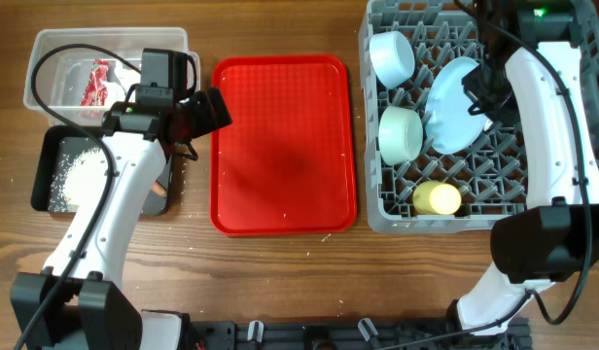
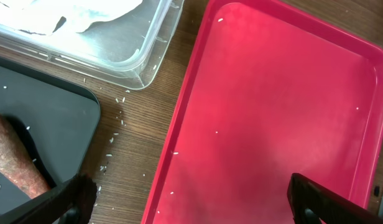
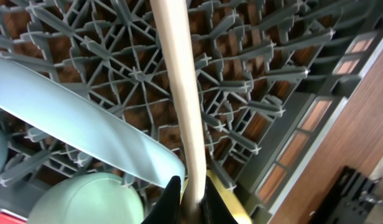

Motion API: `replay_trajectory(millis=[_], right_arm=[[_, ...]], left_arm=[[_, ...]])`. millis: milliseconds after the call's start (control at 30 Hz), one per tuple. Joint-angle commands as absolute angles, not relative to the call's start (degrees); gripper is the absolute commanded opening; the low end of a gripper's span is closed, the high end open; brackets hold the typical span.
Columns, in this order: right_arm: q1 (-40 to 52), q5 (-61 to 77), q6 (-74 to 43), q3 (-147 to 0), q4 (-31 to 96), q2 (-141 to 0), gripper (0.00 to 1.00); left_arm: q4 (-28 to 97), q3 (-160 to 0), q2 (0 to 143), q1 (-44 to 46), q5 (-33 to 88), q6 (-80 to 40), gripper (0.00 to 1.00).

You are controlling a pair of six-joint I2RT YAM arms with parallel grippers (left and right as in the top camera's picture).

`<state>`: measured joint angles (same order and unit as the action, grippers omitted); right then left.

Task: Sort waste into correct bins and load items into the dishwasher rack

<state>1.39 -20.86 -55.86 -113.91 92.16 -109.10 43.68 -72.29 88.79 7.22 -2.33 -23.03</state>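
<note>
My right gripper [image 3: 190, 202] is shut on the white spoon's handle [image 3: 178, 93] and holds it over the grey dishwasher rack [image 1: 377, 209]. The rack holds a pale blue plate [image 1: 453, 107], two visible bowls [image 1: 390, 56] [image 1: 401, 134] and a yellow cup [image 1: 437, 198]. My left gripper [image 2: 191, 208] is open and empty over the red tray's left edge. The clear tub [image 1: 47, 44] holds the red-and-white wrapper [image 1: 95, 83] and white tissue [image 2: 86, 12]. The black tray [image 1: 42, 170] holds rice [image 1: 81, 180] and the brown food stick [image 2: 14, 165].
The flat red tray [image 1: 280, 146] lies between the bins and the rack, with a few rice grains on it. Loose rice grains [image 2: 114, 134] lie on the wooden table between the black tray and the red tray.
</note>
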Motion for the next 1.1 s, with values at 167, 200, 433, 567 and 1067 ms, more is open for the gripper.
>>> replay_trajectory(millis=[167,200,433,567,1067], right_arm=[[-7.03,-17.47,-52.45,-107.55,92.14,-95.07,0.04],[-7.16,-17.45,-57.30,-103.39,91.72,-92.47,0.04],[-7.09,-6.96,-70.32,-71.26,67.61,-88.71,0.04],[-7.11,-6.72,-71.92,-67.81,64.77,-88.36,0.31],[-7.09,12.97,-13.45,-71.53,68.82,-33.41,1.00]], left_arm=[[43.70,-72.77,87.74,6.87,-3.09,-22.94,1.00],[43.72,-72.77,87.74,6.85,-3.09,-22.94,1.00],[43.70,-72.77,87.74,6.85,-3.09,-22.94,1.00],[43.70,-72.77,87.74,6.85,-3.09,-22.92,1.00],[43.70,-72.77,87.74,6.87,-3.09,-22.92,1.00]])
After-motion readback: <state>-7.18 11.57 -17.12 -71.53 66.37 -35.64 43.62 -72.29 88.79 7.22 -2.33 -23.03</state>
